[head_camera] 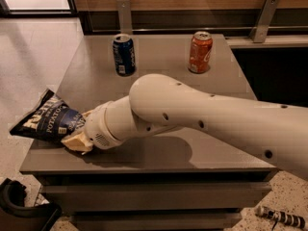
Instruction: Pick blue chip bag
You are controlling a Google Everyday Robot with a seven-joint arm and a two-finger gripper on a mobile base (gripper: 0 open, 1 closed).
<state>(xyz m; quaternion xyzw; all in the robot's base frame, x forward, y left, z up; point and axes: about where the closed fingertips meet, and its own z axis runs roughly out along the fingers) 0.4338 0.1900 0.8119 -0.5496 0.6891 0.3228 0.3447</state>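
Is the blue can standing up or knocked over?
Standing up: the blue can sits upright, silver top facing up. The gripper is down at the blue chip bag by the left edge of the table.

End effector (77, 139) @ blue chip bag (45, 121): smooth plastic; bag glossy, crinkly; table (163, 52) surf. matt.

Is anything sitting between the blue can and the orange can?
No. In the camera view, only bare table shows between the blue can and the orange can. The gripper is at the chip bag, by the table's near-left edge.
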